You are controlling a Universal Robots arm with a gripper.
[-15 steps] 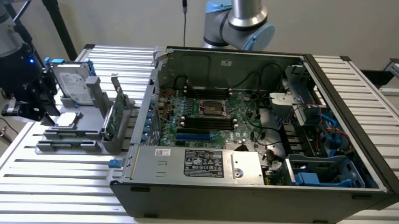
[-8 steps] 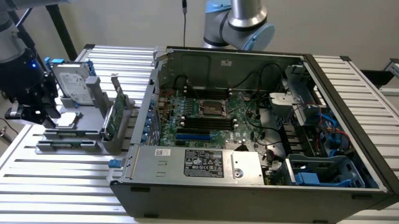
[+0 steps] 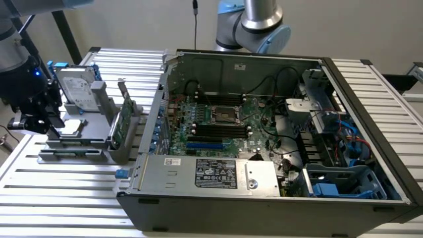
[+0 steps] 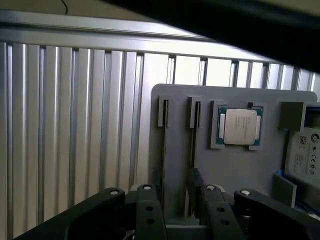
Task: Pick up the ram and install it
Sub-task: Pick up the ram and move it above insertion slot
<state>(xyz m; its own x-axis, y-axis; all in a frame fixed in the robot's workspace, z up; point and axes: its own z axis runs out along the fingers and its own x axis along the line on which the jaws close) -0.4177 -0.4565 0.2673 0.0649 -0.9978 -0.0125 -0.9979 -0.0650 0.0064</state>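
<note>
**Fig.** The ram (image 4: 193,150) was seen edge-on, seated upright in a slot of the grey holder (image 4: 235,170), near a processor (image 4: 239,126) laid in its recess. The tool (image 4: 177,200) was positioned close to the ram, its jaws partly open and nothing gripped. In the exterior view, the holder was set on the slatted desk (image 3: 66,198) at nine o'clock of the open computer case (image 3: 264,208).

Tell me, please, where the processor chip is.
The processor chip lies on the grey holder, at the exterior view's left, between the hard drive and two narrow slots.
</note>
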